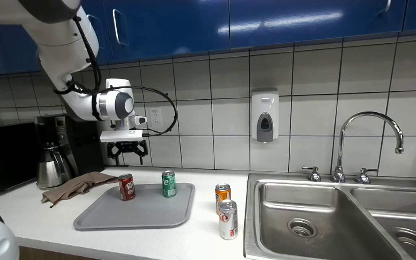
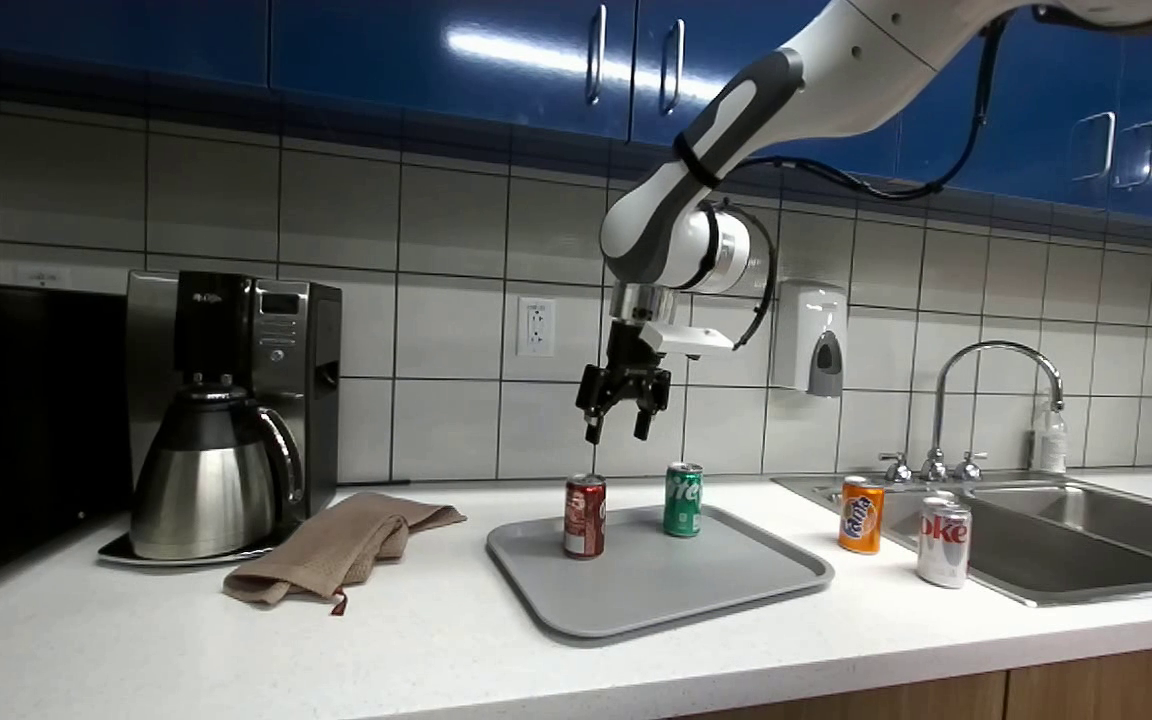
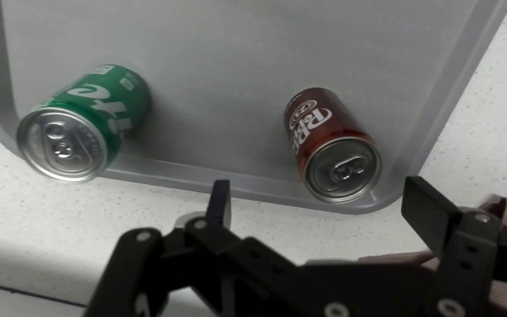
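Blue cabinets [image 1: 172, 27] run along the top of both exterior views, the biggest things I can see from far away. Below them is a long white counter [image 2: 136, 660]. My robot arm [image 1: 61, 43], mostly white with dark parts, reaches out over it. A steel sink [image 1: 252, 216] is set into the counter. A black and silver coffee maker [image 2: 281, 345] stands well apart from the sink, and a gray tray [image 2: 676, 590] lies between them. A brown cloth [image 2: 351, 545] lies wrinkled between the coffee maker and the tray.

My black gripper [image 2: 618, 430] hangs above the counter, with its 2 fingers [image 3: 427, 213] spread wide apart. It pinches nothing and touches nothing. What looks nearest to it is the Dr Pepper can [image 3: 332, 143], which stands upright on the tray, below the fingers. I can't tell if the gripper is right over it. A green Sprite can [image 2: 683, 502] stands upright on the tray too, well apart from the Dr Pepper can.

The orange Fanta can [image 2: 861, 517] and the silver Coke can [image 2: 944, 545] stand on the counter just beside the sink, near each other but not touching. So, as I judge it, 2 of the 4 cans have a spot on the tray, 2 are left off it, and no can is in my grip.
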You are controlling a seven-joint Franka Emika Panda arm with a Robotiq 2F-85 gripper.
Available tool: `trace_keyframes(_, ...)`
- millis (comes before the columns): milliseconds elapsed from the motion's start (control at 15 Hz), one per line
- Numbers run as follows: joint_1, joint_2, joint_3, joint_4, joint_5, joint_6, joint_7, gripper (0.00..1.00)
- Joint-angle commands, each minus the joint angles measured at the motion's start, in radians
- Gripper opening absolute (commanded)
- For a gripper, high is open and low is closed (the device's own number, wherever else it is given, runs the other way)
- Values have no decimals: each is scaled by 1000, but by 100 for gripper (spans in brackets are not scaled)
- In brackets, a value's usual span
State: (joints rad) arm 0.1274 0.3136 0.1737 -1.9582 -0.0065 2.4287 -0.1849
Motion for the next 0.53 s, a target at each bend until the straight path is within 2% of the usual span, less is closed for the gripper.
trace_keyframes(0, 4, -5, 27, 9, 39, -56, -36, 100)
trace_keyframes(467, 18, 2, 21, 2, 16, -41, -12, 100)
